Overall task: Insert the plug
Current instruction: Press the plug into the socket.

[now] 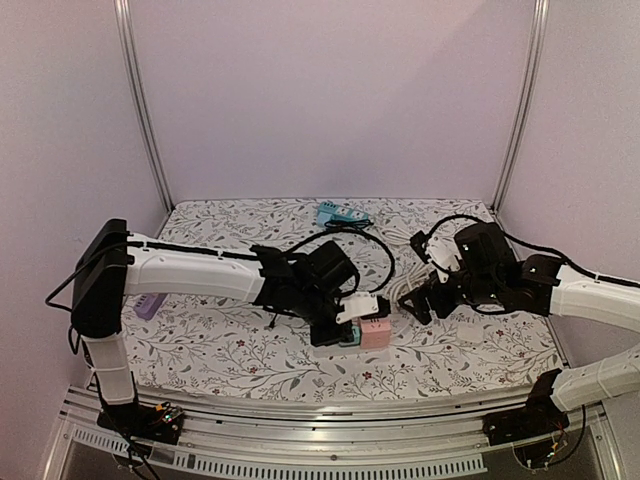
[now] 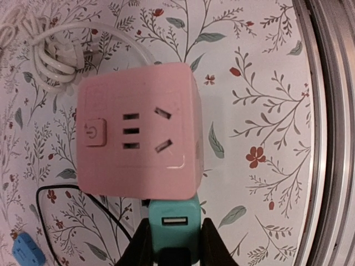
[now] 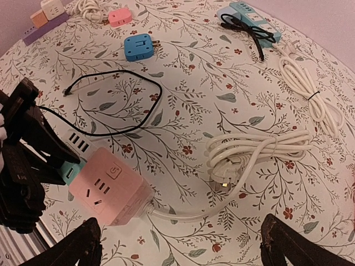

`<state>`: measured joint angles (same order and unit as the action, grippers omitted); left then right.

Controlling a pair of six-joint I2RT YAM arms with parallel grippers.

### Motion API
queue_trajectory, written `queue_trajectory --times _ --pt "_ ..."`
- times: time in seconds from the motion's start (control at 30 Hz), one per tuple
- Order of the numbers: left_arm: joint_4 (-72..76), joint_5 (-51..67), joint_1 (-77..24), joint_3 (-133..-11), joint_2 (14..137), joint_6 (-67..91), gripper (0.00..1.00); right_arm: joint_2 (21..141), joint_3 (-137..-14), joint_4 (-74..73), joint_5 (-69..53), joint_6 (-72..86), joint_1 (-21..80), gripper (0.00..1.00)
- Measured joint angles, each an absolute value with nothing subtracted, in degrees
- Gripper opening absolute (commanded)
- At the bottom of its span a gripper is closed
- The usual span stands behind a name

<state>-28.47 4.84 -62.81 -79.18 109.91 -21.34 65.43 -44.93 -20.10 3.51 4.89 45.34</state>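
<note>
Where the floral-print tablecloth [image 1: 220, 345] met a slotted aluminium rail [image 1: 300, 412] along the bottom of the top view, pale lilac walls [image 1: 330, 90] and two slim metal posts [image 1: 143, 110] closed in the rest of the bay. The left gripper [image 2: 175, 241] pinched the teal USB plug [image 2: 173, 221], which sat against one side of the pink cube socket [image 2: 136, 138] at the cloth's lower centre. The right gripper [image 3: 183, 249] hung spread wide to the cube's right, near a coiled white cable [image 3: 260, 147].

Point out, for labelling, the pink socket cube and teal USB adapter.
pink socket cube [image 2: 145, 158], left wrist view, socket face.
teal USB adapter [image 2: 173, 235], left wrist view, port face.
</note>
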Motion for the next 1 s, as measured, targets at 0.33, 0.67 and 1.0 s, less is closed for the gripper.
queue_trajectory --times 0.33,0.67,1.0 --pt "-28.27 5.13 -62.72 -79.57 110.3 -21.17 0.0 66.3 -44.23 -19.66 4.14 5.89 45.12 0.94" --pt "-33.65 5.45 -62.72 -87.66 115.92 -18.57 0.0 77.69 -40.05 -12.47 -9.98 26.02 38.85 0.68" --pt "-45.82 7.18 -62.13 -99.13 122.26 -16.71 0.0 77.65 -38.54 -9.39 -13.76 34.28 38.33 0.49"
